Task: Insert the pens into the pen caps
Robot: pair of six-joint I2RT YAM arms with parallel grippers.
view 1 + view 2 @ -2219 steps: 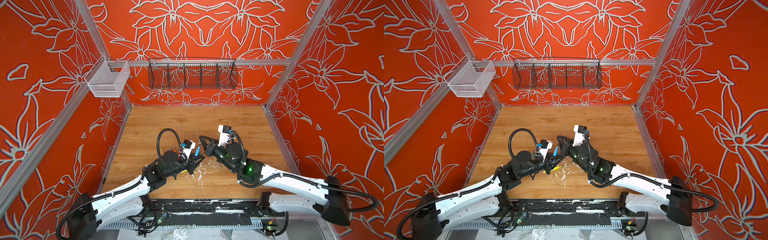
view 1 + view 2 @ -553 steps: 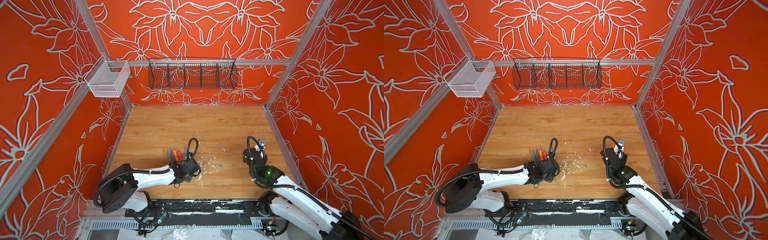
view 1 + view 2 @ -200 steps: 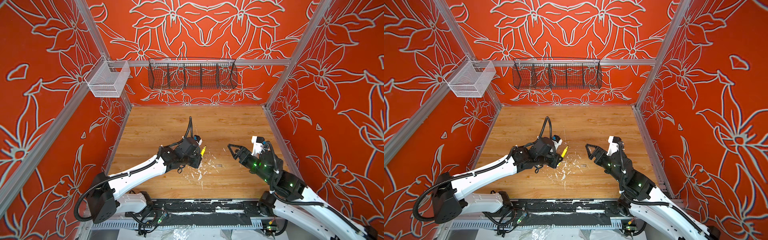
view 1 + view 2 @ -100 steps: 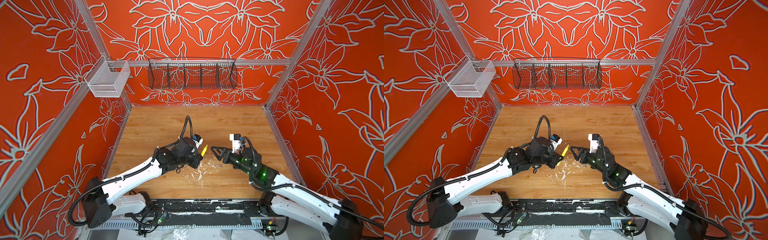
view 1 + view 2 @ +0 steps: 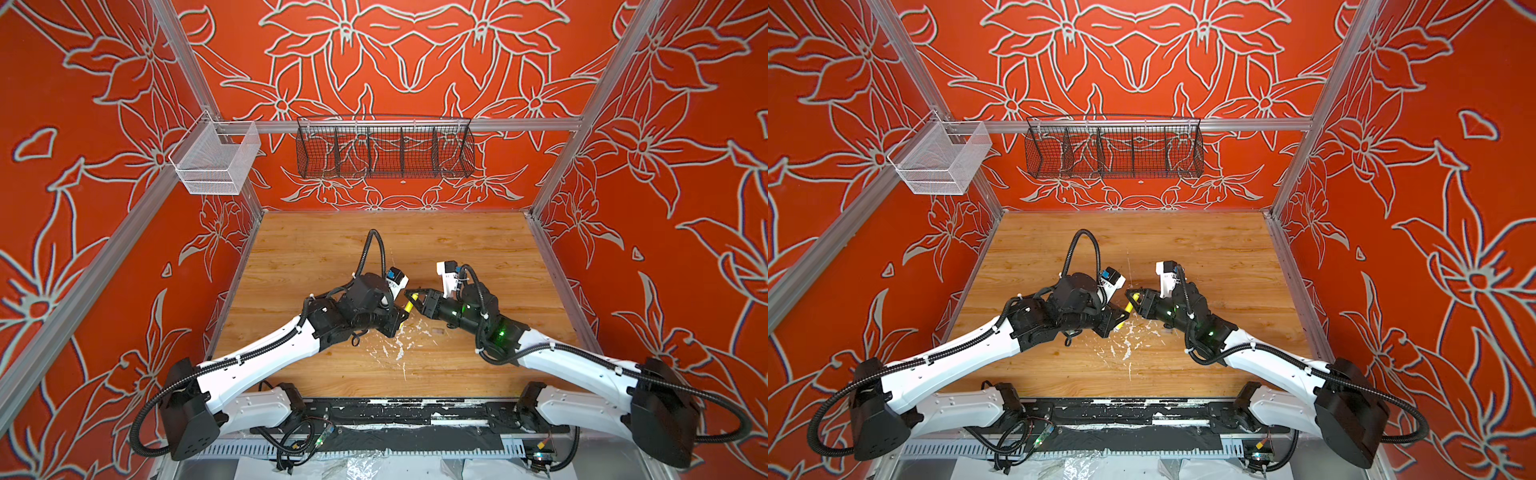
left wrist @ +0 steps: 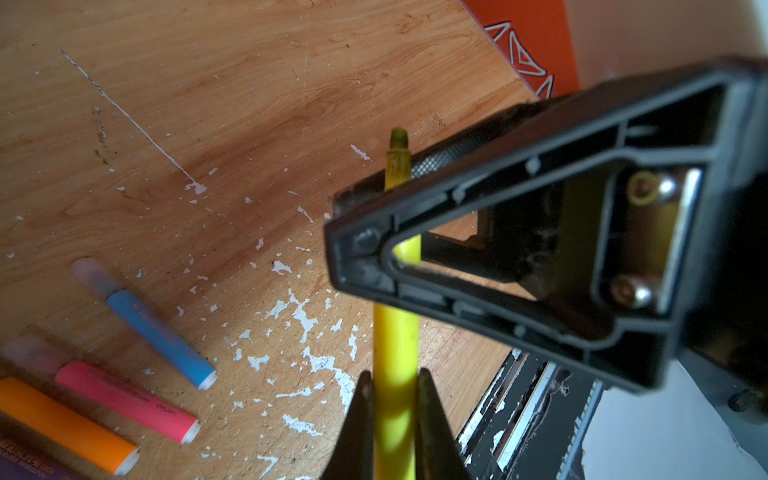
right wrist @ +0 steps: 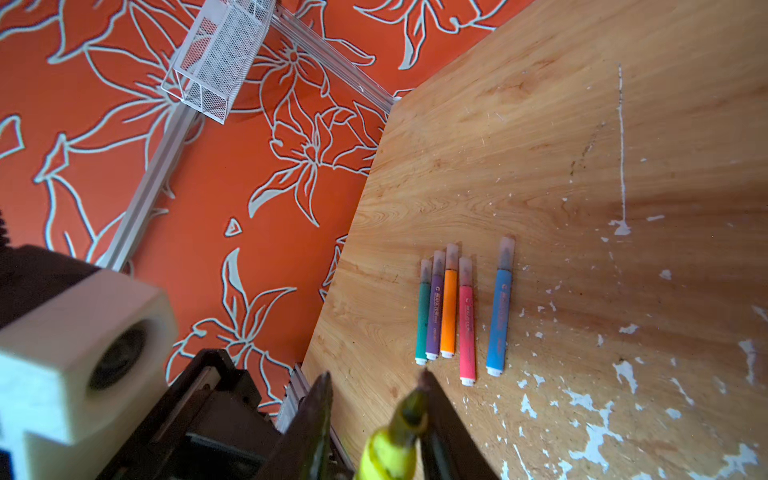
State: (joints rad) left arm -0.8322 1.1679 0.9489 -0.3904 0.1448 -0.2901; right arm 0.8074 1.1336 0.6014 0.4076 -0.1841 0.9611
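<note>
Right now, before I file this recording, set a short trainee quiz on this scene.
1. Which colour of pen is the left claw shut on? A blue, B yellow, C pink.
2. True or false: the blue plastic marker pen touches the pink plastic marker pen.
3. How many capped pens lie on the wooden table?
Key: 1 B, the slim yellow plastic marker pen. 2 False, a gap parts them. 3 Five.

Bright even light, blurry wrist-view foregrounds
</note>
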